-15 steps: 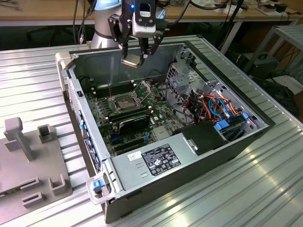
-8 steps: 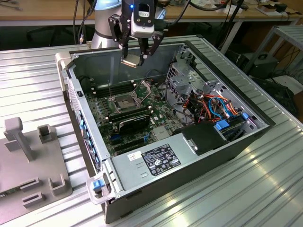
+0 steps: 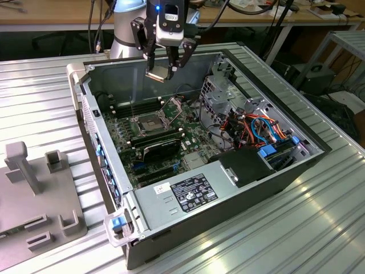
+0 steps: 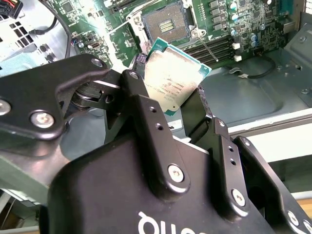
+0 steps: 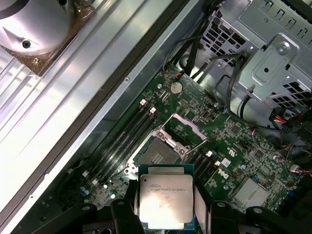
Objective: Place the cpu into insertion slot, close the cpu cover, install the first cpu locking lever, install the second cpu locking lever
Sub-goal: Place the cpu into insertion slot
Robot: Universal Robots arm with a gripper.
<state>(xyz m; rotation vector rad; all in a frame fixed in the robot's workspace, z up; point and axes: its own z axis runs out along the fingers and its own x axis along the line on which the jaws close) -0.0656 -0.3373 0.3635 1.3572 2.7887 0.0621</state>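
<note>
At the exterior view's left, a grey plastic fixture (image 3: pixel 34 191) with upright posts lies on the ribbed silvery metal table (image 3: pixel 319 228). Just beside it, toward the middle of the frame, stands an open grey steel computer case (image 3: pixel 91 123) with a green circuit board (image 3: pixel 122 137) on its floor.

In the upper middle of the exterior view the black two-fingered gripper (image 3: pixel 163 71) hangs over the case. Its fingers are closed narrowly on a small flat square cpu (image 3: pixel 161 75) with a silvery-grey metal top. In both wrist views the chip sits squarely between the two black fingers (image 5: pixel 127 210). One finger presses on each of two opposite edges, and the metal top and a thin green border are uncovered (image 4: pixel 173 78) (image 5: pixel 165 200).

Below it, in the centre of the exterior view, the square insertion slot (image 3: pixel 149 121) with a dark centre and silvery rim is bare, and the chip is held well above it. The silvery metal-frame cpu cover (image 5: pixel 183 132) stands tilted up from one edge of the socket (image 5: pixel 156 152). In the second wrist view a thin silvery wire lever (image 4: pixel 207 48) slants away from the socket rim (image 4: pixel 165 23).

Toward the exterior view's right are a perforated grey metal drive cage (image 3: pixel 219 94) and a bundle of orange and blue cables (image 3: pixel 259 128).
</note>
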